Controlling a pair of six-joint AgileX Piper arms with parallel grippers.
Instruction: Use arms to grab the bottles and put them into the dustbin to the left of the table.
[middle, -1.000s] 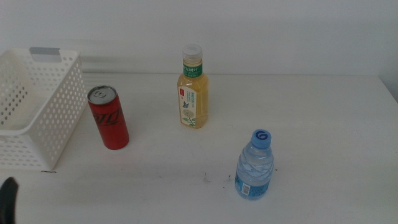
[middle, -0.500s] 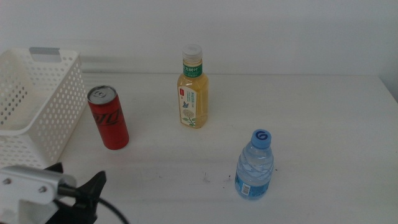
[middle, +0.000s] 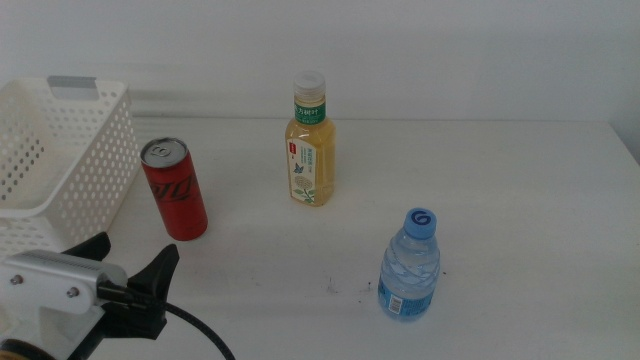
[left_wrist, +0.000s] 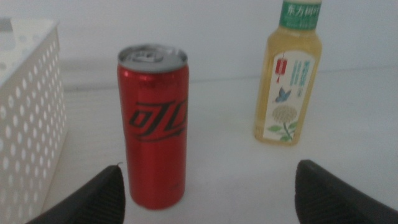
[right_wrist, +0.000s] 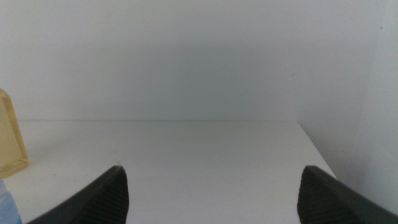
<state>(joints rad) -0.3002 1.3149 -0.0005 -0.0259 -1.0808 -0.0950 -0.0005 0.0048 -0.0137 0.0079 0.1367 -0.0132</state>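
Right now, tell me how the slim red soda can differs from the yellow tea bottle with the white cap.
The slim red soda can is opaque with a silver top; the yellow tea bottle is translucent with a white cap and a green label. The can is a straight cylinder; the bottle narrows at its neck. The can stands beside the white perforated basket; the bottle stands farther back. Both stand upright, untouched.

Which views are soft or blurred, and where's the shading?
Middle view: sharp on the soda can and water bottle, with only faint shadows on the table. Left wrist view: slightly soft throughout, and the left gripper blurs at the bottom edge. Right wrist view: right gripper blurred, wall evenly grey.
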